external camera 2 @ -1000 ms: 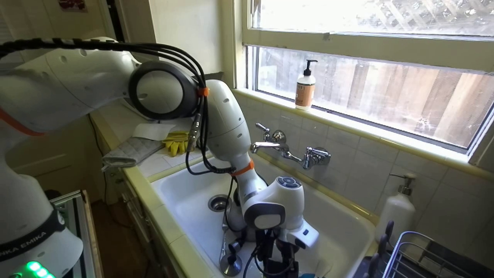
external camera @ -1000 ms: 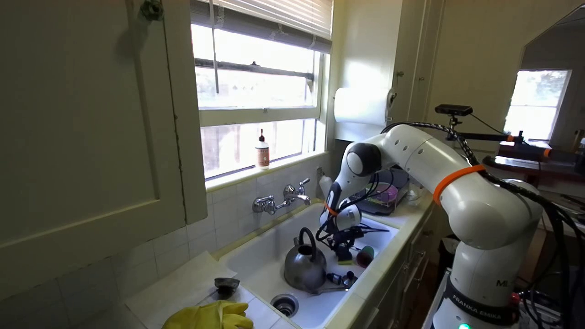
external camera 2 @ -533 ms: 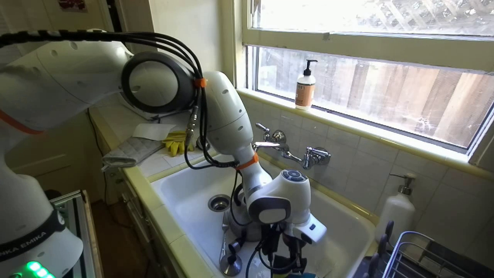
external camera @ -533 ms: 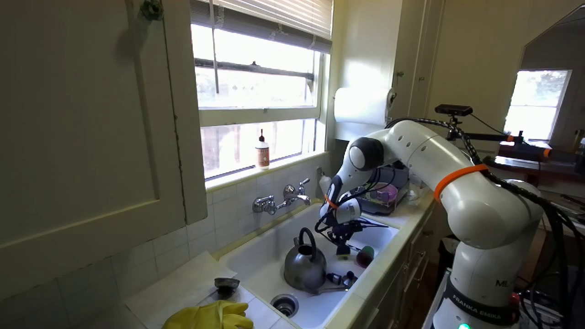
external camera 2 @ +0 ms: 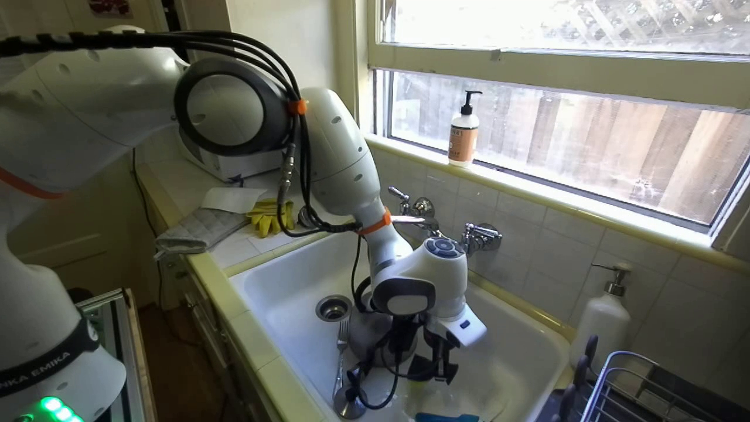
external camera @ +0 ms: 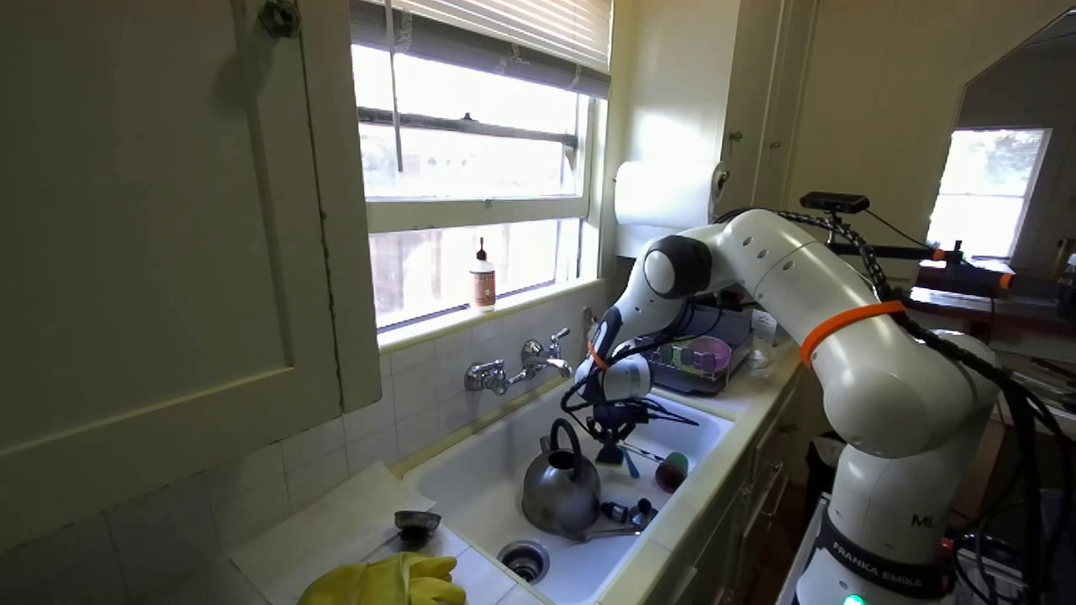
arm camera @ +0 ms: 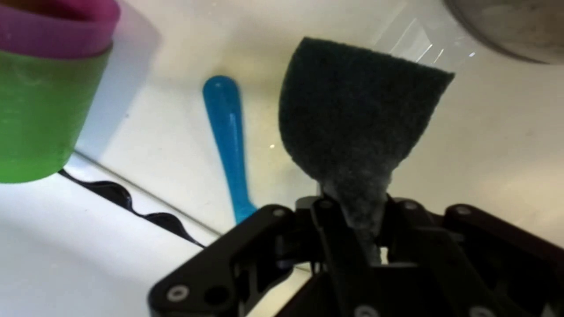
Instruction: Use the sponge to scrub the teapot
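My gripper (arm camera: 359,209) is shut on the sponge (arm camera: 352,105), pinching its near end so that the dark green scrub face fans out beyond the fingertips. In an exterior view the sponge (external camera: 609,455) hangs below the gripper (external camera: 612,441), raised over the sink floor. The silver teapot (external camera: 556,502) stands upright in the sink, its dark handle arched above it, apart from the sponge and nearer the drain. Part of a rounded metal edge, seemingly the teapot (arm camera: 524,26), enters the wrist view at upper right. The arm partly covers the teapot (external camera 2: 366,334) in an exterior view.
The white sink (external camera 2: 275,299) also holds a blue-handled utensil (arm camera: 227,127), a green and purple cup (arm camera: 39,110), a fork (external camera 2: 341,346) and a metal utensil (external camera 2: 350,404). A faucet (external camera: 548,365) juts over its back edge. A dish rack (external camera 2: 621,375) stands beside the sink.
The jaws have shut on the sponge and lifted it off the sink floor. Arm and sponge have shifted up and toward the teapot and back wall, uncovering the blue handle. The teapot has stayed put.
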Controlling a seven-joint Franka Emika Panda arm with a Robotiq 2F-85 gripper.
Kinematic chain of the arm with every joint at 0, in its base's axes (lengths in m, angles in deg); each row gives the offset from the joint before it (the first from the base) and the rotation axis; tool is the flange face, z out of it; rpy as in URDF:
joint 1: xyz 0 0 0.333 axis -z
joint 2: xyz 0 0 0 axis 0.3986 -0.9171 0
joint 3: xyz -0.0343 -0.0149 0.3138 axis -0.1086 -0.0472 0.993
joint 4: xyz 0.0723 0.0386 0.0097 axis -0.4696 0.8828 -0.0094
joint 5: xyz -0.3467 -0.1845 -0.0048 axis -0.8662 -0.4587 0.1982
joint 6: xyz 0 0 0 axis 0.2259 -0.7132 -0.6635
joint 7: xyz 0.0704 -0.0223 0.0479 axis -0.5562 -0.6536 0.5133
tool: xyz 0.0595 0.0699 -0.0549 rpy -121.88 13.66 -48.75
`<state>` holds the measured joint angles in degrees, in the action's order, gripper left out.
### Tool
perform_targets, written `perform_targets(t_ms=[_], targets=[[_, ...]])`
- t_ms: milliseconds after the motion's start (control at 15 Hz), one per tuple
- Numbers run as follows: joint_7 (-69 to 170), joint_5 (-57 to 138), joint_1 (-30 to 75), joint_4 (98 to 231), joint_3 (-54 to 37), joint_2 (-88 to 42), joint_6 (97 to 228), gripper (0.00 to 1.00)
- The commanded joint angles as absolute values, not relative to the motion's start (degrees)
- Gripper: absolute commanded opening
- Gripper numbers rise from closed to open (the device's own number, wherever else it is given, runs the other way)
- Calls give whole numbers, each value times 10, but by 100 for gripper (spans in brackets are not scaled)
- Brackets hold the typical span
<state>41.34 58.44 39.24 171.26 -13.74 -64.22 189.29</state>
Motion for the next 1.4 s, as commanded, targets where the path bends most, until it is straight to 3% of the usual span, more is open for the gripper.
perform_targets(t_ms=[0, 933, 1333], targets=[[392, 621, 402, 1732, -106, -622, 1885, 4], [488, 736, 534, 1772, 48, -562, 1872, 4], [500, 735, 524, 1781, 40, -565, 1874, 4]])
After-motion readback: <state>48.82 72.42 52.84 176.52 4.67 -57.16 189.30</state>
